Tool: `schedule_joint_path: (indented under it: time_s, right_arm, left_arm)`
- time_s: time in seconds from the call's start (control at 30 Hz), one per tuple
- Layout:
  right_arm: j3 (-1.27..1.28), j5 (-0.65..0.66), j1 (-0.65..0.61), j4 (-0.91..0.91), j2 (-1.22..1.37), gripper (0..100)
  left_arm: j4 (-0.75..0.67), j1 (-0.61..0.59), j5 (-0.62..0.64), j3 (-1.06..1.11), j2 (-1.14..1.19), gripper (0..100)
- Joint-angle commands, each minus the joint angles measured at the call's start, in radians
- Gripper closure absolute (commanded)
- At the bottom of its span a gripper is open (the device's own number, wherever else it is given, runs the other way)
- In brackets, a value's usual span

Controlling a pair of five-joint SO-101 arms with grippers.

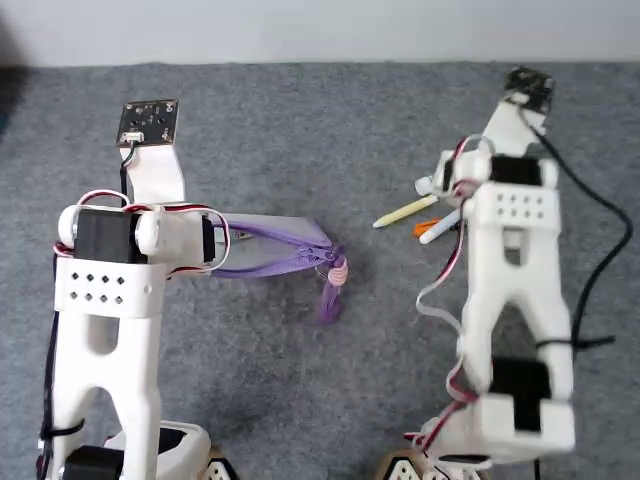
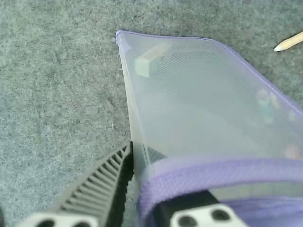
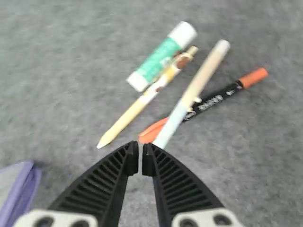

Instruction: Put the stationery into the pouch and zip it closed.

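Pouch (image 2: 203, 109): clear, purple trim, on the grey mat (image 1: 300, 120), one edge pinched in the left gripper (image 2: 136, 153). Right gripper (image 3: 140, 153): jaws pressed together on nothing, tips just beside the pale pen (image 3: 194, 90). Glue stick (image 3: 161, 56), yellow pencil (image 3: 142, 101) and black marker (image 3: 218, 97) lay clustered on the mat, outside the pouch.

Translucent mesh pouch (image 2: 203, 104), ribbed matt plastic fingers (image 3: 113, 177), rough grey carpet (image 1: 330, 370)

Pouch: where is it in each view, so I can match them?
High view: pouch mid-table, beside the left arm.
Left wrist view: pouch close up, its edge in the left gripper.
Right wrist view: pouch corner beside the right gripper.
Shared landmark: the yellow pen.
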Motion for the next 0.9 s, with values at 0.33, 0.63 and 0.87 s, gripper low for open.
schedule_joint_path:
  time_s: [0.33,0.63,0.87]
  right_arm:
    - [-0.775,-0.115,0.079,0.255,0.582,85.0]
    - [-1.060,-0.115,0.085,0.263,0.877,85.5]
    - [-1.229,-0.114,0.110,0.259,1.055,85.6]
  left_arm:
    - [-0.011,0.008,0.009,-0.042,0.002,99]
    - [-0.012,0.008,0.009,-0.041,0.002,99]
    - [-0.012,0.008,0.009,-0.041,0.002,99]
